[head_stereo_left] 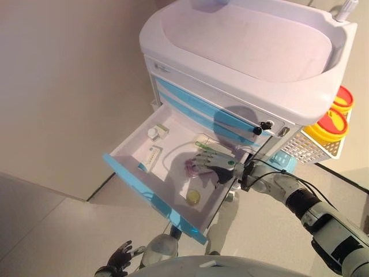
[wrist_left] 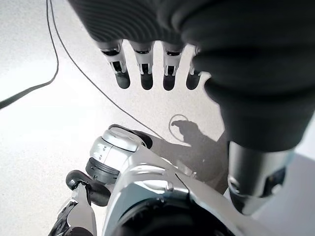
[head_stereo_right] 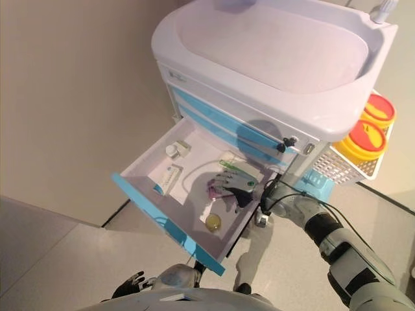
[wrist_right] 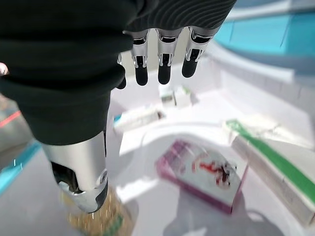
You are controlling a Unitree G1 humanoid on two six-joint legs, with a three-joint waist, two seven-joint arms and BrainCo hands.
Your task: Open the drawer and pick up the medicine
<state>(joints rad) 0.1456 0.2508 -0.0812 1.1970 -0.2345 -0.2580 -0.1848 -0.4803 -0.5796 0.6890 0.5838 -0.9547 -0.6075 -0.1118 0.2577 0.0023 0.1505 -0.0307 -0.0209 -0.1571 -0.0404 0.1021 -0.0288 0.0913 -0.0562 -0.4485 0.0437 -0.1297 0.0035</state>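
Observation:
The cart's lowest drawer (head_stereo_left: 151,199), with a blue front, stands pulled out. Inside lie a pink box (head_stereo_left: 189,169), a green-and-white box (head_stereo_left: 203,144), a white-and-blue box (head_stereo_left: 151,157), a small yellow-capped bottle (head_stereo_left: 194,198) and small white items (head_stereo_left: 155,132) in the far corner. My right hand (head_stereo_left: 214,163) hovers open just above the pink box (wrist_right: 204,174), its fingers (wrist_right: 165,69) straight and holding nothing. The yellow bottle (wrist_right: 96,221) sits under the thumb. My left hand (head_stereo_left: 119,258) hangs open low beside me, away from the cart.
Two closed blue drawers (head_stereo_left: 196,107) sit above the open one, under the cart's white basin top (head_stereo_left: 248,40). A white wire basket (head_stereo_left: 308,147) with yellow red-lidded containers (head_stereo_left: 331,124) hangs on the cart's right side. A beige wall lies to the left.

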